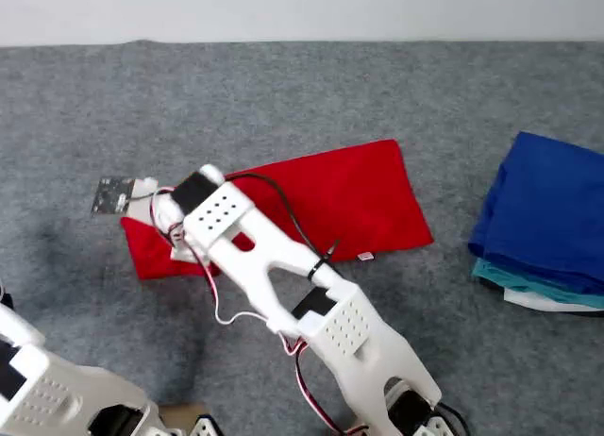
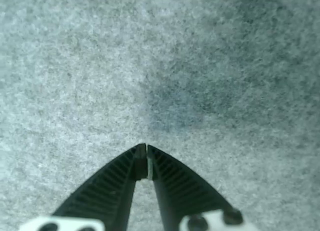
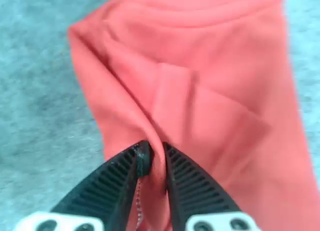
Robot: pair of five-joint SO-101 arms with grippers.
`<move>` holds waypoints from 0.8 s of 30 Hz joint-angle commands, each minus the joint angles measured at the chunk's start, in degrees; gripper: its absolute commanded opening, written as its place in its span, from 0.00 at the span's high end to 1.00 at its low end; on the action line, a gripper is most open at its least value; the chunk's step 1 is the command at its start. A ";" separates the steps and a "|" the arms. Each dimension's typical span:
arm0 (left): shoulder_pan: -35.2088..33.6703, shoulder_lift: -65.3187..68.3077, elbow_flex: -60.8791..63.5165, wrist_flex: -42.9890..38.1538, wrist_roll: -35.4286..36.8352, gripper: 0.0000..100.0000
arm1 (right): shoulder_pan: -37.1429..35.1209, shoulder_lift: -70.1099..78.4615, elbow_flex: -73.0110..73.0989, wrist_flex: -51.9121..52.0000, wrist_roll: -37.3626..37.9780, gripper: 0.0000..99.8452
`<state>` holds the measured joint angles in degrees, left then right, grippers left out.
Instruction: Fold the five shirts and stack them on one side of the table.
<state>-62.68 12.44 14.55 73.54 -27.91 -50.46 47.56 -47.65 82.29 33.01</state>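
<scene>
Where the grey felt table runs back toward the wall, a wide bare strip lies open behind the cloth, and more bare felt shows at the front between the two arms. A red shirt, folded into a long band, lies slanted across the middle, well apart from the stack at the right side: a blue shirt on top, a teal shirt under it, then a white shirt, a black shirt lowest. The right arm stretches from the front edge over the red shirt's left end; the left arm sits at the front left corner. The high view gives part of the shirt's outline, while the right wrist view gives the grip close up: the right gripper is pinched on a raised fold of red cloth. The left gripper hangs over bare felt, tips pressed together on nothing.
</scene>
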 commanded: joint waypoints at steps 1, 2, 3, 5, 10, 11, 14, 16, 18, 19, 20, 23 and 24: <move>0.18 -0.18 -1.27 -0.79 0.35 0.99 | 3.21 -1.01 -2.90 -3.38 0.53 0.95; 0.18 -0.18 -1.27 -0.79 0.35 0.99 | 3.74 -1.01 -2.90 -4.18 0.44 0.95; 0.18 -0.18 -1.27 -0.79 0.35 0.99 | 4.09 -0.84 -2.73 -4.97 0.44 0.95; 0.18 -0.18 -1.27 -0.79 0.35 0.99 | 4.79 0.48 -2.99 -5.76 0.44 0.93; 0.18 -0.18 -1.10 -0.79 0.35 0.99 | 6.37 5.93 -5.71 -6.55 -0.35 0.84; 0.18 -0.18 -1.10 -0.79 0.35 0.99 | 6.73 7.16 -7.21 -6.55 -1.76 0.82; 0.18 -0.18 -1.01 -0.70 0.35 0.99 | 8.04 10.77 -13.63 -6.02 -5.63 0.78; 0.18 -0.18 -1.01 -0.70 0.35 0.99 | 8.75 12.26 -18.20 -4.88 -6.77 0.77; 0.18 -0.18 -1.01 -0.70 0.35 0.99 | 8.92 13.32 -23.12 -2.68 -6.77 0.77; 0.18 -0.18 -1.01 -0.79 0.35 0.99 | 8.92 13.58 -25.32 -1.27 -6.77 0.77; 0.18 -0.18 -1.01 -0.79 0.35 0.99 | 8.92 13.67 -27.43 0.22 -6.77 0.77; 0.18 -0.18 -1.01 -0.79 0.35 0.99 | 8.66 13.49 -32.09 4.97 -6.86 0.77; 0.18 -0.18 -1.01 -0.79 0.35 0.99 | 8.48 13.41 -33.58 6.73 -6.86 0.77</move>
<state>-62.68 12.44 14.55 73.36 -27.91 -42.37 62.33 -74.90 85.19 26.68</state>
